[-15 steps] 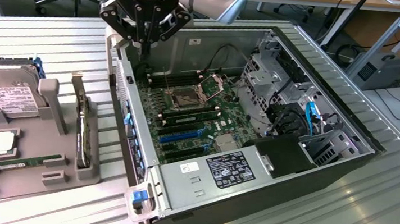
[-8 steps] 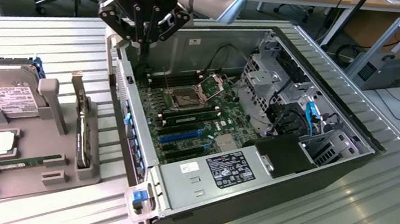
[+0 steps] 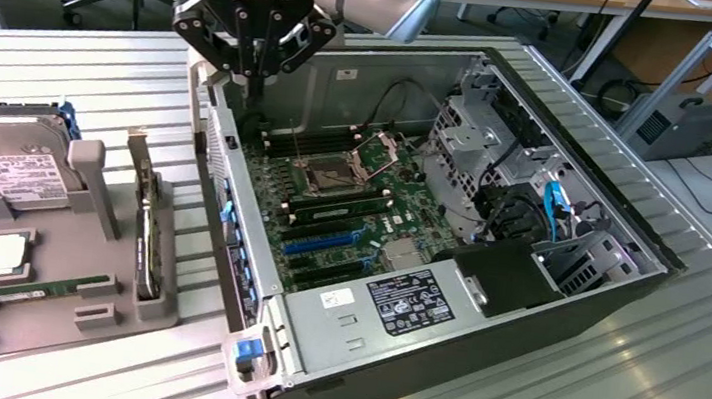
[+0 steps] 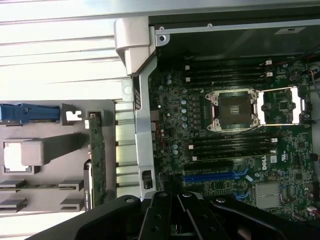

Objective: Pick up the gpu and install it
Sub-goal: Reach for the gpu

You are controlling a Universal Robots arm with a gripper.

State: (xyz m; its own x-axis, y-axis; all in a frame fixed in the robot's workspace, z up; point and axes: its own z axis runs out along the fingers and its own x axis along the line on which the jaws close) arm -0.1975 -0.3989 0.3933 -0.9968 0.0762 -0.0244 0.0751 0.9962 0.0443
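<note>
The gpu [image 3: 147,226] stands on its long edge in a slot of the grey holder tray [image 3: 48,310], at the exterior view's left of the open computer case [image 3: 479,304]. In the wrist view the gpu [image 4: 97,160] is a thin green edge beside the case's side wall. My gripper [image 3: 256,79] hangs above the far left corner of the case, beyond the gpu and apart from it. Its black fingers [image 4: 161,212] are shut together with nothing between them. The motherboard [image 3: 355,209] lies exposed, with blue card slots [image 4: 215,176] near the gripper.
On the tray lie a silver hard drive [image 3: 13,171], a square chip [image 3: 0,255] and a green RAM stick [image 3: 31,288]. Inside the case are the CPU socket [image 4: 235,110], a drive cage [image 3: 470,147] and cables [image 3: 550,207]. Everything rests on a slatted metal table [image 3: 656,395].
</note>
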